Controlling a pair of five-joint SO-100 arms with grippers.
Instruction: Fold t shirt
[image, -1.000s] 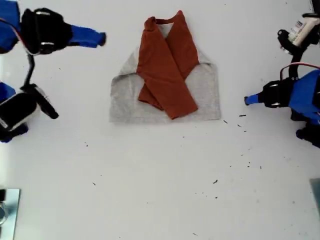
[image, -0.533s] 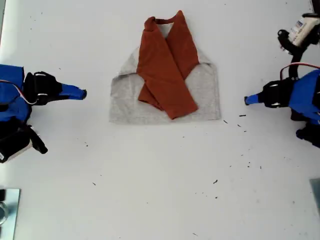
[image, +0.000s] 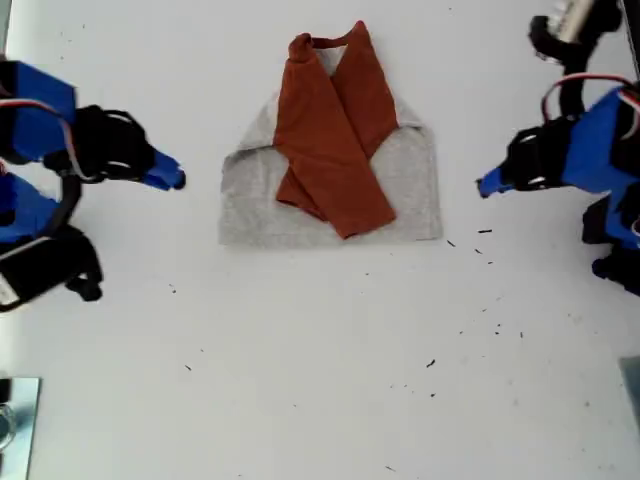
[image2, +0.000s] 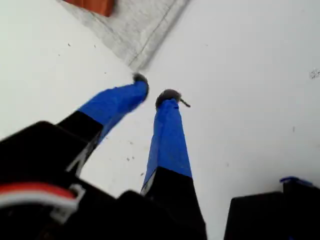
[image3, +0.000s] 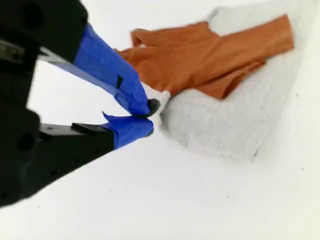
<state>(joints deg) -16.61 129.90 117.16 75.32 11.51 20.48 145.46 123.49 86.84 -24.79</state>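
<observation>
My first gripper (image2: 152, 95), slightly parted, and my second gripper (image3: 148, 117), closed, both empty, have edged toward the t shirt (image: 330, 150), ready for its next fold.

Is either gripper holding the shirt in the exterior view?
No: the shirt lies flat on the table, and both grippers hang clear of its edges.
</observation>
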